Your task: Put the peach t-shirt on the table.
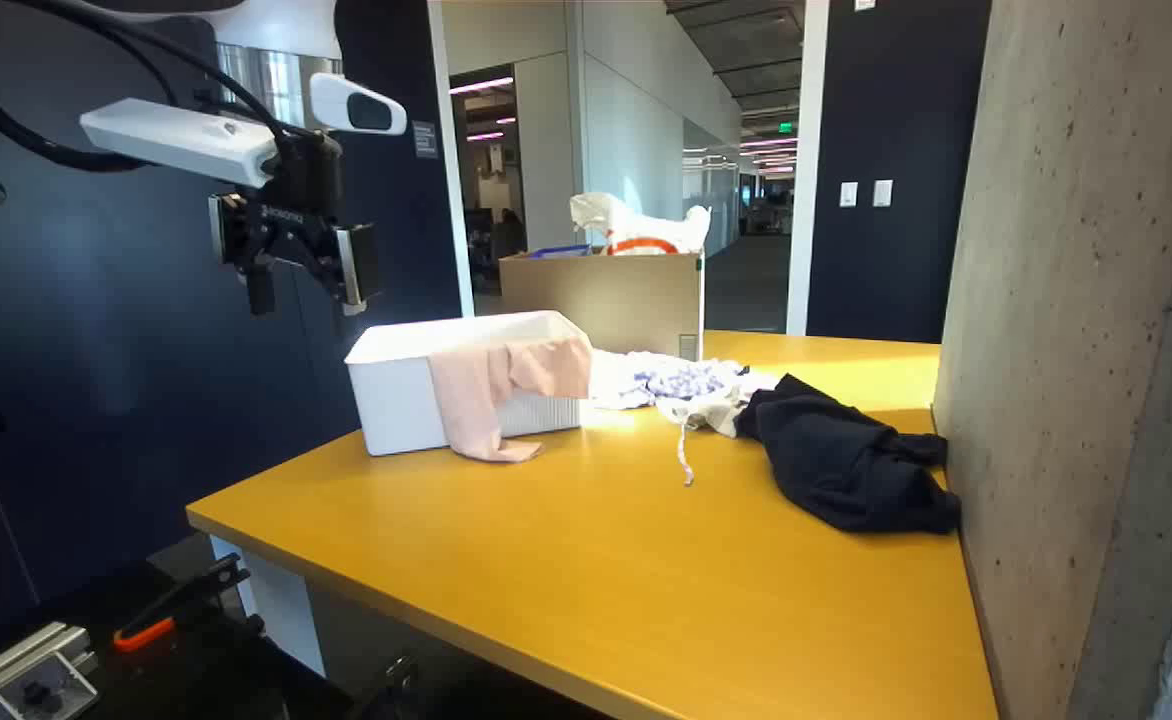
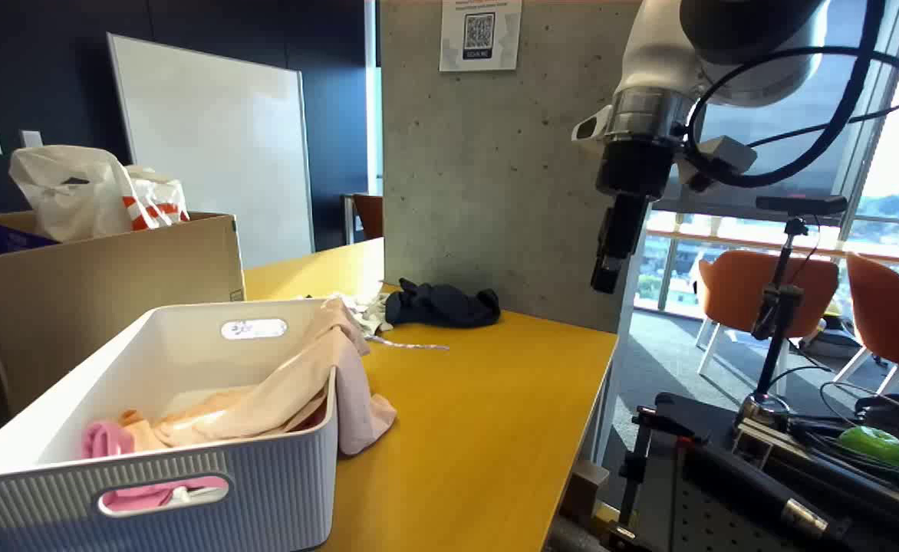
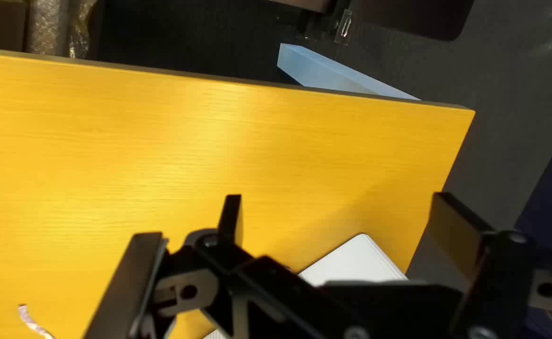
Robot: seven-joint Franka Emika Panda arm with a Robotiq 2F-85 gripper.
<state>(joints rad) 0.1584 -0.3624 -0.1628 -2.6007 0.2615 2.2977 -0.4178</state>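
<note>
The peach t-shirt (image 1: pixel 466 400) hangs limp over the long side of the white box (image 1: pixel 396 415). Its lower end reaches the yellow-orange table (image 1: pixel 586 540). In an exterior view the peach t-shirt (image 2: pixel 354 399) also stretches down into the white box (image 2: pixel 265 483). My gripper (image 1: pixel 306 300) is open and empty, up in the air by the box's end, apart from the t-shirt. It also shows in an exterior view (image 2: pixel 607 274), seen edge-on. In the wrist view the open fingers (image 3: pixel 336 200) are above the table (image 3: pixel 163 141) and a box corner (image 3: pixel 353 259); the t-shirt is out of sight there.
A cardboard box (image 1: pixel 596 290) with plastic bags stands behind the white box. A black garment (image 1: pixel 846 465) lies by the concrete pillar (image 1: pixel 1076 350), beside a white patterned cloth (image 1: pixel 686 380) with a cord. Pink cloth (image 2: pixel 106 439) lies inside the white box.
</note>
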